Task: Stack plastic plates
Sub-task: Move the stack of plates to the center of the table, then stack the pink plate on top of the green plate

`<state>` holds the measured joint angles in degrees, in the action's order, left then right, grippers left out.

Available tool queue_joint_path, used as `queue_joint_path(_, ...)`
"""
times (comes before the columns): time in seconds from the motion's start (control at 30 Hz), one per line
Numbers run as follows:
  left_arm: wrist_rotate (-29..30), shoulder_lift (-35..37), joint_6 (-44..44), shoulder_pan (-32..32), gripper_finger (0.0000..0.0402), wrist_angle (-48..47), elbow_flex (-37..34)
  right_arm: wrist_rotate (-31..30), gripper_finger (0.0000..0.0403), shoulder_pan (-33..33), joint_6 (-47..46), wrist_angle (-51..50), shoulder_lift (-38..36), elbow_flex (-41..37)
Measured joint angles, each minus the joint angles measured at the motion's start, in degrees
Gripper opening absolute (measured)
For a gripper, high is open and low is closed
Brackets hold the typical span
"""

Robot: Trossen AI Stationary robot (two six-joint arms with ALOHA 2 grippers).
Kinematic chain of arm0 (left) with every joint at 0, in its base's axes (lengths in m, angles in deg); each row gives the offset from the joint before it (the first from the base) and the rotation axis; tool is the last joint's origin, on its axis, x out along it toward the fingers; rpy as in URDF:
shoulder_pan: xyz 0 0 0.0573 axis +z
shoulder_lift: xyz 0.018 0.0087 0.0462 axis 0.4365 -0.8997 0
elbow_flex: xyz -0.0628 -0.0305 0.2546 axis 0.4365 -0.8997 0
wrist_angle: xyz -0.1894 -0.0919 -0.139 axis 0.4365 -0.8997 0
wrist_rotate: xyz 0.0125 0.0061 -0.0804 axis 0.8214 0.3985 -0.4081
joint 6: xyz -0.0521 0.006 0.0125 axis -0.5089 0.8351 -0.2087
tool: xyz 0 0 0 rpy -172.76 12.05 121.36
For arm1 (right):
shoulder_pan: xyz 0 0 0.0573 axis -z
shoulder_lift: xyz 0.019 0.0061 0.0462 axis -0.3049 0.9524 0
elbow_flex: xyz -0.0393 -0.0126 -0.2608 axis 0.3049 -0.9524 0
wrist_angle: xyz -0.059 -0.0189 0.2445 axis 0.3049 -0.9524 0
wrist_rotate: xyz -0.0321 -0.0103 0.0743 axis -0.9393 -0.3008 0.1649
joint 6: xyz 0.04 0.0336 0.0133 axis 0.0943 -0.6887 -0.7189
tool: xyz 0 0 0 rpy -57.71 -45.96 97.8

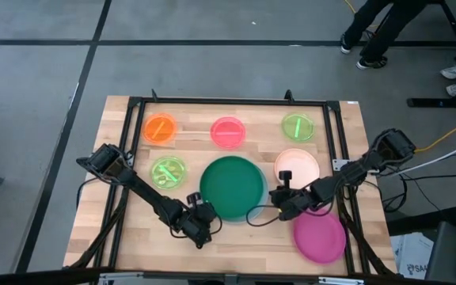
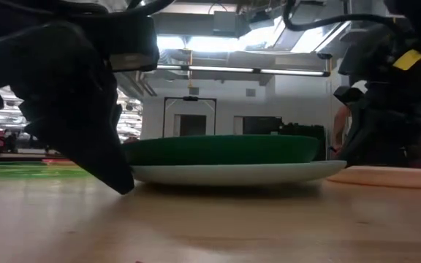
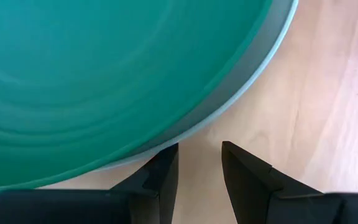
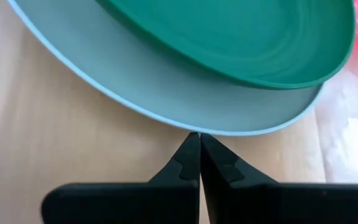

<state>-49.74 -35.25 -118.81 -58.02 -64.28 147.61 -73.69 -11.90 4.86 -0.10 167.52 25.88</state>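
Note:
A large dark green plate (image 1: pixel 232 186) lies on a pale blue plate (image 4: pixel 166 87) at the table's middle, the blue rim showing beneath it (image 2: pixel 240 173). The peach plate (image 1: pixel 297 166) and magenta plate (image 1: pixel 320 237) lie flat to the right. Small orange (image 1: pixel 161 128), pink (image 1: pixel 228 132) and two neon green plates (image 1: pixel 298 127) (image 1: pixel 167 171) lie flat farther back and to the left. My left gripper (image 3: pixel 199 158) is open, low at the stack's near-left rim. My right gripper (image 4: pixel 199 135) is shut at the stack's right rim. My left gripper has one fingertip (image 3: pixel 166 158) right at the pale blue plate's rim (image 3: pixel 185 134); whether it touches cannot be told. My right gripper's shut fingertips (image 4: pixel 191 146) meet the outer rim of the pale blue plate (image 4: pixel 197 129), coming at a slant from the table's right side. The plate lies flat on the table.
A black frame (image 1: pixel 236 101) runs around the wooden table top. Bare wood (image 1: pixel 252 241) lies between the stack and the near edge. A person's legs (image 1: pixel 370 32) show on the floor beyond the far right corner.

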Motion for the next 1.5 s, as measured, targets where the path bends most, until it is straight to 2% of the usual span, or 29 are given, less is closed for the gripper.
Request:
queue_joint_path(0.17, 0.12, 0.45, 0.00, 0.00, 0.0116, -1.73, 0.00, -0.02, 0.0001, 1.22, 0.32, -0.17, -0.09, -0.02)
queue_joint_path(0.27, -0.20, 1.70, -0.07, -0.04, 0.0116, -3.20, 0.02, 0.12, 0.0001, 1.10, 0.57, -3.91, -1.16, 1.21)
queue_joint_path(0.4, -0.63, 5.11, 0.23, -0.17, 0.0116, -4.64, 0.02, 0.04, 0.0001, 1.12, 0.42, -10.86, -3.96, 3.72)
queue_joint_path(0.6, 0.13, 11.10, 4.05, 0.86, 0.0116, -5.80, 0.02, 1.92, 0.0001, -0.92, -0.83, -15.40, -10.52, 4.22)
queue_joint_path(0.73, 2.64, 12.99, 9.25, 1.38, 0.0116, -2.78, 0.02, 10.38, 0.0001, -3.60, -3.17, -21.25, -16.17, 4.22)
queue_joint_path(0.9, 3.43, 12.70, 16.35, 2.70, 0.0116, 3.90, 0.02, 23.75, 0.0001, -5.67, -13.39, -29.51, -21.50, 4.20)
queue_joint_path(1.07, 3.50, 12.55, 19.90, 4.34, 0.0116, 8.16, 0.06, 28.06, 0.0004, -8.02, -21.89, -33.84, -21.67, 4.20)
queue_joint_path(1.17, 3.56, 12.52, 19.93, 5.08, 0.0116, 8.40, 0.07, 29.70, 0.0028, -8.91, -23.29, -33.30, -20.03, 4.18)
queue_joint_path(1.37, 2.58, 12.50, 19.87, 5.49, 0.0116, 8.35, 0.07, 29.90, 0.0109, -10.61, -22.43, -33.49, -15.97, 3.63)
queue_joint_path(1.5, 2.47, 12.50, 19.89, 5.51, 0.0116, 8.22, 0.07, 29.90, 0.0141, -10.48, -21.47, -33.53, -12.83, 2.42)
